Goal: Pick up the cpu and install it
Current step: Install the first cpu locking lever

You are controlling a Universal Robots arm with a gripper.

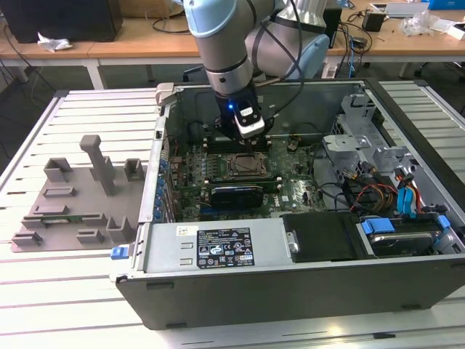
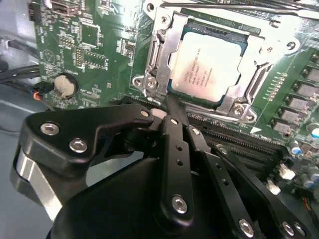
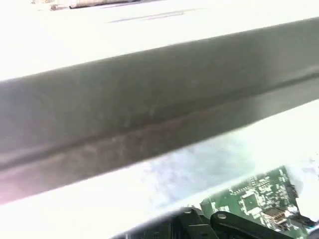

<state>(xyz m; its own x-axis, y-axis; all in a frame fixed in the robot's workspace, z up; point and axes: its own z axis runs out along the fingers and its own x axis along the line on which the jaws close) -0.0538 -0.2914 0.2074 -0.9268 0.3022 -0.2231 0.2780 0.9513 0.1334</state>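
1. An open computer case lies on its side on a pale slatted metal table. Behind it, wooden desks carry cables and small gear.
2. On the table toward the exterior view's left sits a grey moulded tray with upright posts, just beside the case wall.
3. Inside the case, the green motherboard fills the middle. A power supply lies along the near wall, and a drive with blue and red cables sits toward the exterior view's right.
4. The arm reaches down into the case, its gripper just above the board at the far edge of the socket.
5. The cpu lies flat in the socket, silver top up, with the metal frame around it.
6. In the second wrist view the gripper's black fingers appear pressed together, holding nothing, their tip at or just over the socket's near edge; whether it touches is unclear.
7. The first wrist view looks along the grey case wall, blurred, with a corner of the green board below it.
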